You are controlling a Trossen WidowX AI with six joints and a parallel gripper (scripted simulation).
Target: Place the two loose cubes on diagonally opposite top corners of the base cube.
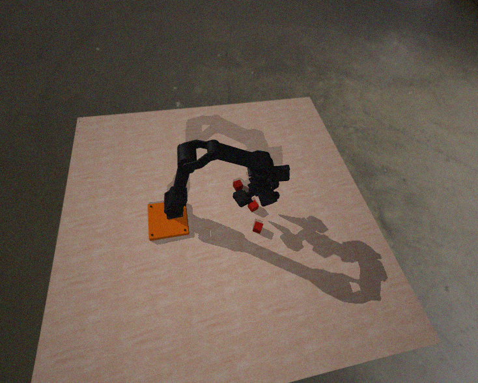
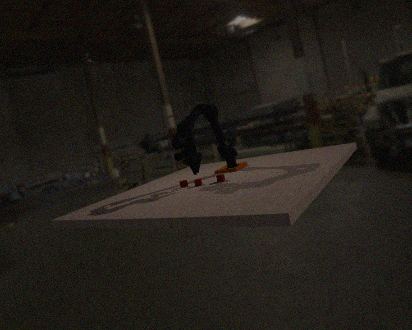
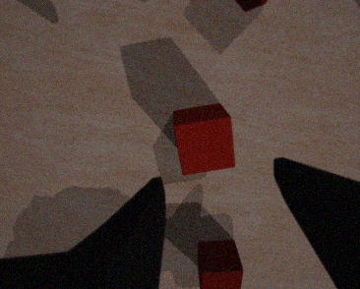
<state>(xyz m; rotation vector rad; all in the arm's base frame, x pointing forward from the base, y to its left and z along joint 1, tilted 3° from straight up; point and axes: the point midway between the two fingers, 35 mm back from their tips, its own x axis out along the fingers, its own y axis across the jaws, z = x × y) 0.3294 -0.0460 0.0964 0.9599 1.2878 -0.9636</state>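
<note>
Three red cubes stand apart in a bent row on the table; which one is the fixed base cube I cannot tell. The middle cube [image 1: 253,206] [image 2: 197,182] [image 3: 205,145] lies just beyond my fingertips in the wrist view. A second cube [image 1: 238,184] [image 2: 220,178] [image 3: 220,279] is cut off at the bottom of the wrist view. The third cube [image 1: 257,226] [image 2: 183,183] [image 3: 252,4] is mostly cut off at the top. My black gripper [image 1: 254,198] [image 2: 195,173] [image 3: 218,169] points down above the cubes, open and holding nothing. Its fingertips are hard to make out in the top view.
The arm's orange base plate [image 1: 163,229] [image 2: 244,165] sits to the left of the cubes in the top view. The pale wooden table [image 1: 139,303] [image 2: 247,202] [image 3: 84,118] carries dark shadows of the arm and cubes.
</note>
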